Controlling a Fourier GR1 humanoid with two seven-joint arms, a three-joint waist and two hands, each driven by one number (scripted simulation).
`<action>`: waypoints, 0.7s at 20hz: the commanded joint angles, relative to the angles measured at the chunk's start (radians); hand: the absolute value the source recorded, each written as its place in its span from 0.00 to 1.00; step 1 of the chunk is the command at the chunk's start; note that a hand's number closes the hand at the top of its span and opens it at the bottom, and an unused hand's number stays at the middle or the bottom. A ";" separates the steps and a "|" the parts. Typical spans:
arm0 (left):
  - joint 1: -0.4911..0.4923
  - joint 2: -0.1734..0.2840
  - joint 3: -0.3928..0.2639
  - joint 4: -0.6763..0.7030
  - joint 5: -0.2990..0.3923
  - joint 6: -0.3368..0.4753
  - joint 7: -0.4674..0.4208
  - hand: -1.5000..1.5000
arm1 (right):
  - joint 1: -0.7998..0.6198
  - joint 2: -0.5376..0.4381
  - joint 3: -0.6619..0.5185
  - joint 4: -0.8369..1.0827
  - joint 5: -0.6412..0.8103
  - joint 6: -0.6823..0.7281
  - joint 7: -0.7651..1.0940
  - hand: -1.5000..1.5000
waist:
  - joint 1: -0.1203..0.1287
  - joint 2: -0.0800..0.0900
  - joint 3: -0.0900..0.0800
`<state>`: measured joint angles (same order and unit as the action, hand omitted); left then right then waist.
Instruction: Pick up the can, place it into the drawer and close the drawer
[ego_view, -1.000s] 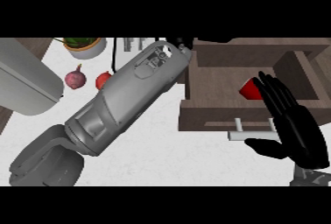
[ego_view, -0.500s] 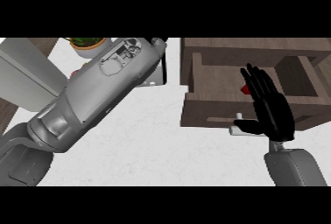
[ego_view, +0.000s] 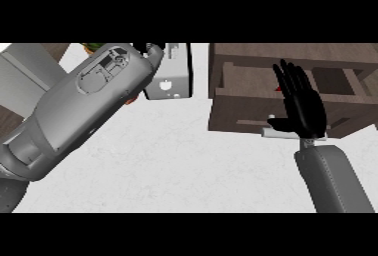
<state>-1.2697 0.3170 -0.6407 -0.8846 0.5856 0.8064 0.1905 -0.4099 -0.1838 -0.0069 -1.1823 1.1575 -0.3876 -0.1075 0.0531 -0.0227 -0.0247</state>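
The brown wooden drawer (ego_view: 244, 102) stands pulled out at the right of the head view. Its white handle (ego_view: 279, 133) shows at the front. My right hand (ego_view: 304, 107) is open, fingers straight and pointing away from me, and lies over the drawer's front just above the handle. Only a red sliver of the can (ego_view: 278, 89) shows inside the drawer, at the left edge of the hand; the rest is hidden. My left forearm (ego_view: 88, 105) crosses the left half of the view. Little of my left hand (ego_view: 151, 49) shows at the top.
A white boxy object (ego_view: 171, 75) stands on the counter between the left forearm and the drawer. At the far left is a grey slab (ego_view: 22, 67). A green plant (ego_view: 92, 46) peeks out at the top. A red-orange bit (ego_view: 131, 101) shows beside the forearm.
The right hand has moved left over the drawer's front and covers more of the can. Its forearm now shows below it. The left forearm has shifted left.
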 joint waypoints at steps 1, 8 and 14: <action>0.041 0.015 -0.006 -0.051 -0.014 0.007 0.015 0.00 | -0.042 0.032 -0.027 0.215 0.027 -0.101 -0.011 0.00 | 0.013 0.032 0.027; 0.150 0.127 -0.002 -0.193 -0.018 -0.034 0.055 0.00 | -0.234 0.031 -0.102 0.396 0.041 -0.180 0.011 0.00 | 0.028 0.031 0.026; 0.218 0.157 0.002 -0.277 -0.030 -0.035 0.076 0.00 | -0.400 0.038 -0.153 0.597 0.074 -0.289 0.038 0.00 | 0.035 0.036 0.026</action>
<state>-1.1178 0.4422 -0.6349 -1.0879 0.5621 0.7789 0.2613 -0.7300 -0.1761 -0.1342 -0.7168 1.2279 -0.6315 -0.0921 0.0719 -0.0003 -0.0110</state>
